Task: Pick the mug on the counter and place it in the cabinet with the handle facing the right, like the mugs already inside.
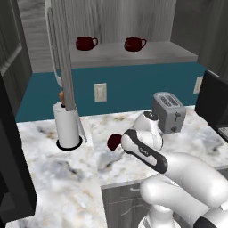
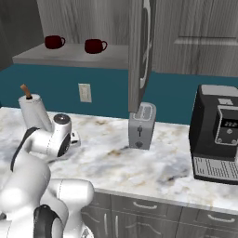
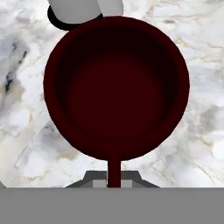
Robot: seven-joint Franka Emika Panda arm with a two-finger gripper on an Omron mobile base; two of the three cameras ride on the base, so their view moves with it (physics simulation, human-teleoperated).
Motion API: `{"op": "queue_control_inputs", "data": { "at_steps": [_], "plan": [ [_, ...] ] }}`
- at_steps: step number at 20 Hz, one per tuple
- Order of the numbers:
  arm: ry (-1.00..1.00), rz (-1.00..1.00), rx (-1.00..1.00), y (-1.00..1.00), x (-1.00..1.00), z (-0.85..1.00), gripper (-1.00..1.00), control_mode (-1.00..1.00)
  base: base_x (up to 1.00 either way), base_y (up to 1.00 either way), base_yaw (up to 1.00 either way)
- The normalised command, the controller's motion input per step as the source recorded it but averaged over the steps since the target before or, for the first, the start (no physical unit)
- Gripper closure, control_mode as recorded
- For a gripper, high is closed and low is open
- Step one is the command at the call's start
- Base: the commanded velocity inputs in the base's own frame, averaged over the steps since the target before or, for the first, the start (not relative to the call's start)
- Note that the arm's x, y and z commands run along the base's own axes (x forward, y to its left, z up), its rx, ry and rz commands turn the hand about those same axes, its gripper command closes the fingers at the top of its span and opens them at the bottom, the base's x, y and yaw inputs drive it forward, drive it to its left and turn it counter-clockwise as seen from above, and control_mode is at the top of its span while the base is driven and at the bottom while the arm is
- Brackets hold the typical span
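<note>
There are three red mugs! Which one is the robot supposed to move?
Find the white-grey marble counter below the open grey wood-grain cabinet. Between the white paper towel roll and the silver toaster sits a small glossy dark red mug. The other two red mugs stand up on the shelf; this one is down low, by the robot's hand.

1. The mug is just left of the gripper in the left base view.
2. The gripper fingertips are cut off low in the hand view.
3. The paper towel roll is cropped at the far edge.
</note>
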Motion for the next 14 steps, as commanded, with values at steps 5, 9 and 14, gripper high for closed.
{"op": "queue_control_inputs", "data": {
  "at_steps": [5,9,14],
  "plan": [
    [0.06,0.48,0.00,0.03,0.00,0.21,1.00,-1.00,0.00,0.00,0.00],
    [0.03,0.16,0.03,0.08,-0.01,0.22,1.00,-1.00,0.00,0.00,0.00],
    [0.00,0.07,0.08,-0.01,-0.05,0.38,1.00,-1.00,0.00,0.00,0.00]
  ]
}}
